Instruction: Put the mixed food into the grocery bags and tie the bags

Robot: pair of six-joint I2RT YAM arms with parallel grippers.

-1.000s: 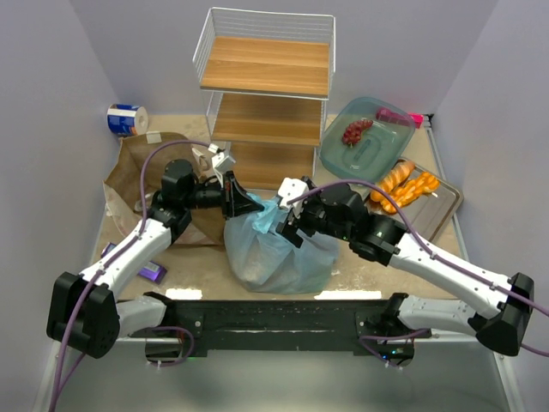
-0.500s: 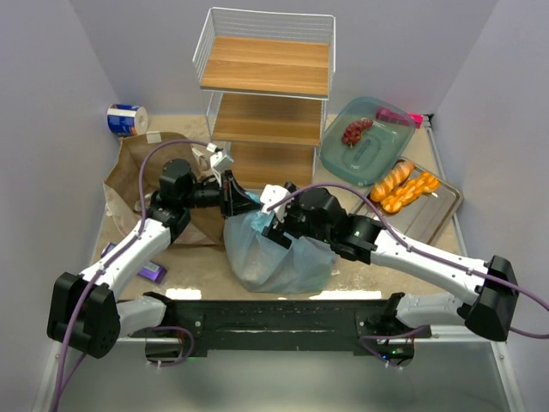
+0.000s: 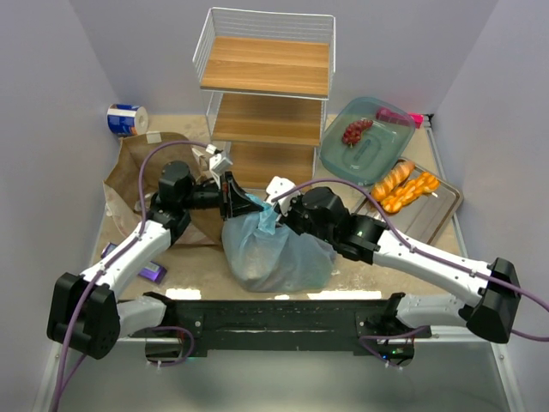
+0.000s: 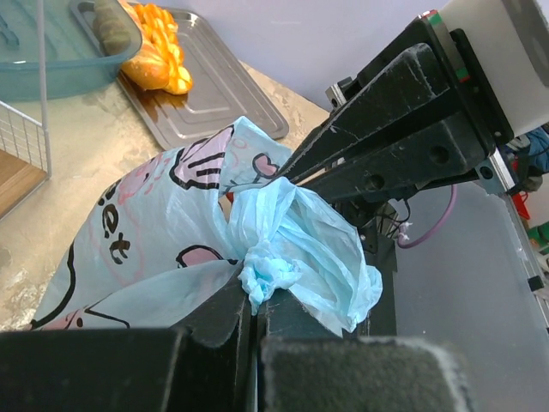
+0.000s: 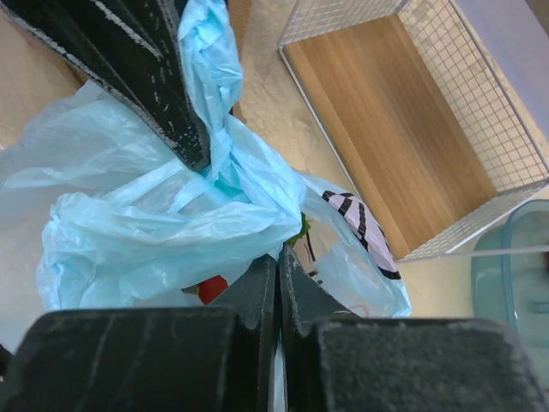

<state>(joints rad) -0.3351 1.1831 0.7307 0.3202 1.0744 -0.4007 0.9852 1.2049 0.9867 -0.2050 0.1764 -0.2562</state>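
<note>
The light-blue plastic bag [image 3: 279,253] bulges, its top seemingly knotted; left gripper [image 3: 248,204] and right gripper [image 3: 274,215] meet above it, each pinching plastic.

- two bags on the counter [image 3: 197,262]: one light-blue plastic bag [image 3: 279,253], one brown paper bag [image 3: 129,176]
- two claws: left claw [image 3: 237,203], right claw [image 3: 276,206]
- two orange breads [image 3: 396,178], best I can count, on one metal tray [image 3: 442,210]
- one teal dish [image 3: 377,156] with one red item [image 3: 356,131] in it
- one wire rack [image 3: 266,86]
- one blue-and-white roll [image 3: 127,118]
- one purple bar [image 3: 153,272]
</note>
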